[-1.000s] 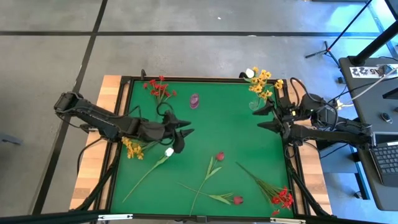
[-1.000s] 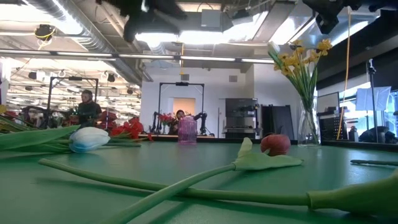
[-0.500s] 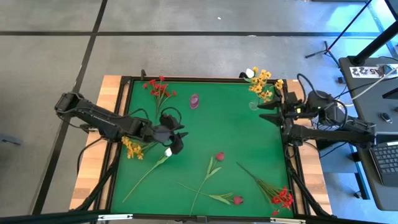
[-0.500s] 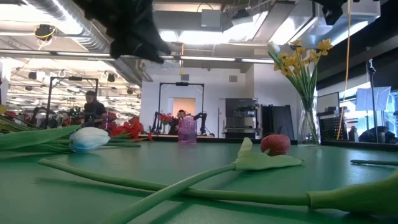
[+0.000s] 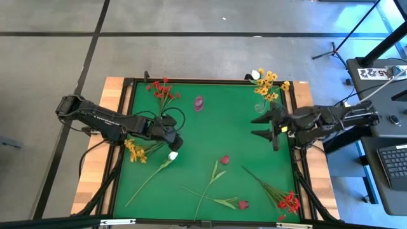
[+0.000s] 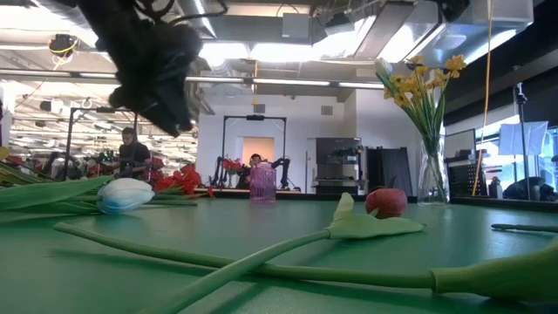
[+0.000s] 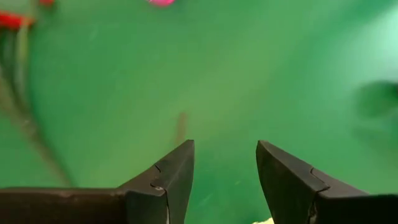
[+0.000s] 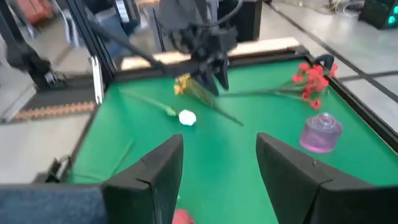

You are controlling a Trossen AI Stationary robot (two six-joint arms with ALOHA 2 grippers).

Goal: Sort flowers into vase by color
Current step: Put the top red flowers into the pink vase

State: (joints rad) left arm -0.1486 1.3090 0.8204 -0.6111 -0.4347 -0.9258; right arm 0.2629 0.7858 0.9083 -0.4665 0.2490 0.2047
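A white-budded flower [image 5: 173, 155] lies on the green table, its stem running toward the near left. My left gripper [image 5: 173, 142] hangs open just above the bud, tipped downward, and shows dark in the low view [image 6: 153, 70]. My right gripper [image 5: 259, 126] stands open above the table's right side, pointing left, with nothing between its fingers. A clear vase [image 5: 262, 107] at the far right holds yellow flowers and a white bud [image 5: 266, 84]. A small pink vase [image 5: 199, 103] stands at the far middle. Two dark red buds [image 5: 224, 159] [image 5: 243, 204] lie near the middle.
Red blossoms [image 5: 163, 89] lie at the far left, a yellow-orange cluster [image 5: 135, 151] under the left arm, and a red cluster [image 5: 287, 203] at the near right. A black frame [image 5: 121, 152] edges the table. A person [image 6: 131, 153] shows in the room beyond.
My left gripper has tipped from pointing across the table to pointing down, and has sunk toward the white bud while drawing back to the left. My right arm has swung out from the right edge, carrying its gripper a little toward the table's middle.
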